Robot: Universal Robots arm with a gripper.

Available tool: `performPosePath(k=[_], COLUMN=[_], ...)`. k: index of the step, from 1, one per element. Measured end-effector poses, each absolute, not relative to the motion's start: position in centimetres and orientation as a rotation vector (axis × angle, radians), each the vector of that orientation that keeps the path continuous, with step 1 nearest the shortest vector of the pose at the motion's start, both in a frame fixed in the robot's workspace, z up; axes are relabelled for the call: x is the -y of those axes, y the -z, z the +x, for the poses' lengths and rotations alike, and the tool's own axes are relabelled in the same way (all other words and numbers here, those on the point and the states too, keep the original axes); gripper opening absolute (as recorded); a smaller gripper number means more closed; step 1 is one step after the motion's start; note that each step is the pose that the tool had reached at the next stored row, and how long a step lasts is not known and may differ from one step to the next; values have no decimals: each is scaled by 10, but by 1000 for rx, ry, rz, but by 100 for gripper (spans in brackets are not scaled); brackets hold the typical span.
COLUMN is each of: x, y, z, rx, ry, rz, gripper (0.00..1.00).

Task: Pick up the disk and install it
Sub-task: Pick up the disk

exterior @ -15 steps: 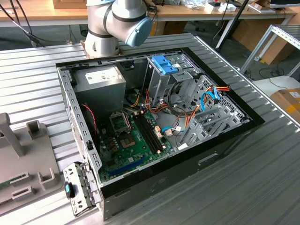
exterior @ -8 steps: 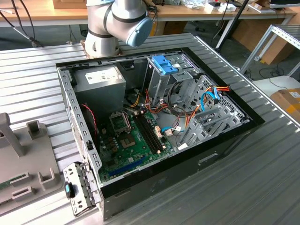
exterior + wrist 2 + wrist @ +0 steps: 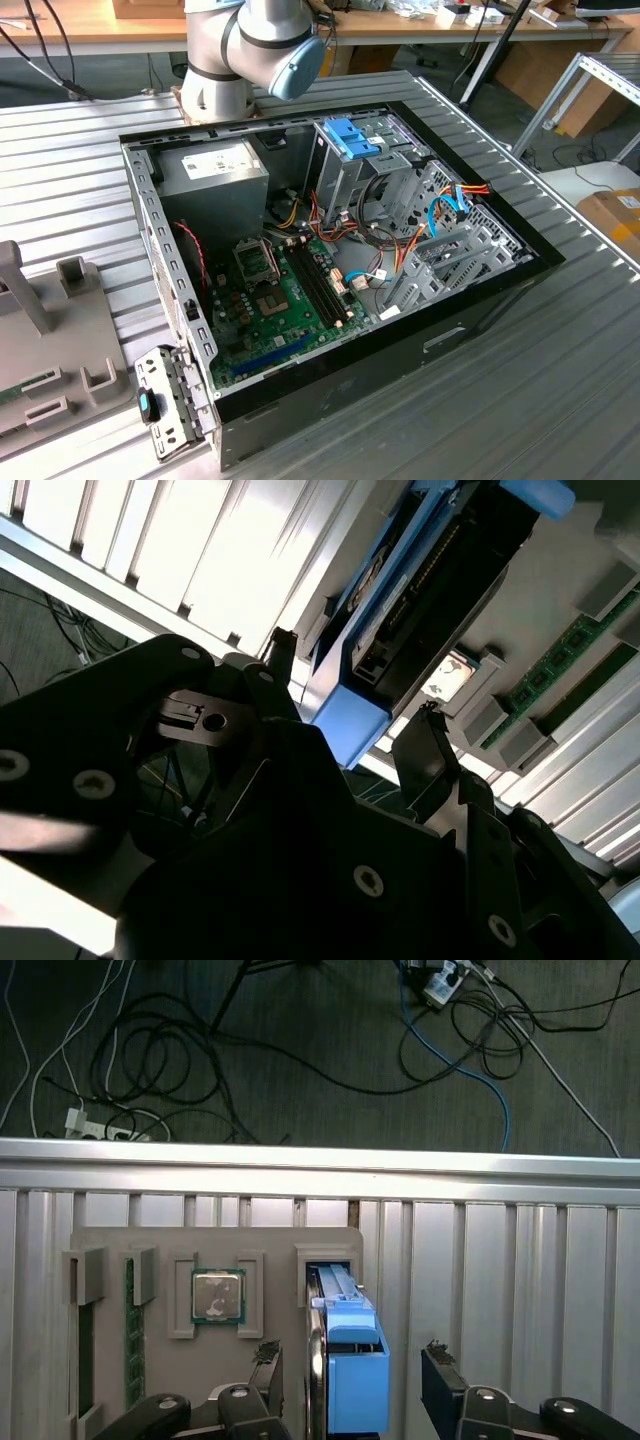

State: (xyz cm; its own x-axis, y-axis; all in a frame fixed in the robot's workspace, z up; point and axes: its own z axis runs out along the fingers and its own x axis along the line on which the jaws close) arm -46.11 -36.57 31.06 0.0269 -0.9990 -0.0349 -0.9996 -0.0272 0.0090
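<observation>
The disk (image 3: 355, 1380) stands on edge in a slot of a grey fixture tray (image 3: 160, 1250), a grey metal drive with a bright blue bracket along its edge. In both wrist views my gripper (image 3: 350, 1360) is open and straddles it, one black fingertip (image 3: 266, 1358) on each side with a gap to the disk. The second wrist view shows the disk (image 3: 420, 590) from close by, its blue end between my gripper's (image 3: 355, 695) fingertips (image 3: 432, 742). The open computer case (image 3: 520, 275) lies on the ribbed metal table in the exterior view.
The fixture also holds a processor chip (image 3: 217, 1295) and memory sticks (image 3: 131, 1330). Beyond the table edge (image 3: 320, 1160), cables lie on the dark floor. Inside the case are a motherboard (image 3: 280, 300), wiring, and a drive cage with a blue part (image 3: 350, 138).
</observation>
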Motion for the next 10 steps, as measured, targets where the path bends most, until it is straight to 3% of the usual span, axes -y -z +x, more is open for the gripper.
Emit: performPosePath(k=[6,7,8,10], x=[366,366,365,365], y=[-311,-311,-311,-317], z=[-461,-461,-461,-461], rx=[-2178,-2178,-2178,-2178], ry=[-49,-49,-49,-48], rz=[-2238,-2238,-2238,-2238], gripper=[66,58,36,36])
